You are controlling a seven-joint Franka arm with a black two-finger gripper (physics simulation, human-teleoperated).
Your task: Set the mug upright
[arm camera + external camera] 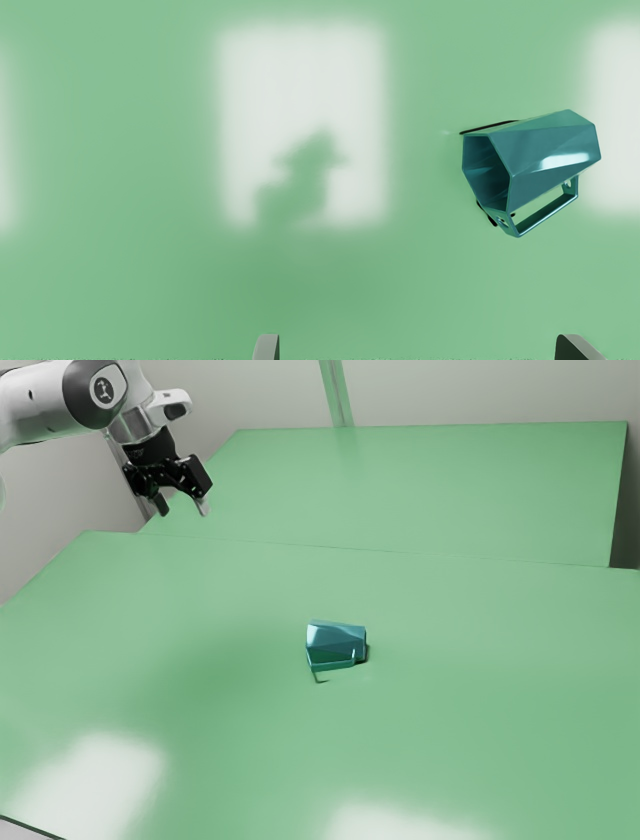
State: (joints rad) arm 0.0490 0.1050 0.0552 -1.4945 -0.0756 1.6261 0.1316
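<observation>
1 mug (336, 635) observed lying on its side on the green table (450, 730), righting outstanding, with the gripper (183, 510) raised well apart, its 2 fingers (266, 348) wide open, holding nothing.

Seeing open air above the mug (337, 638) and between the mug and the gripper (184, 512). Finding passing room around the mug's sides, and into its sideways-facing mouth (485, 172). Meeting the handle (547, 214) jutting from the mug's flank, framing a narrow gap beside the body. Facing the green tabletop (450, 740) under the mug, blocking passage from below.
</observation>
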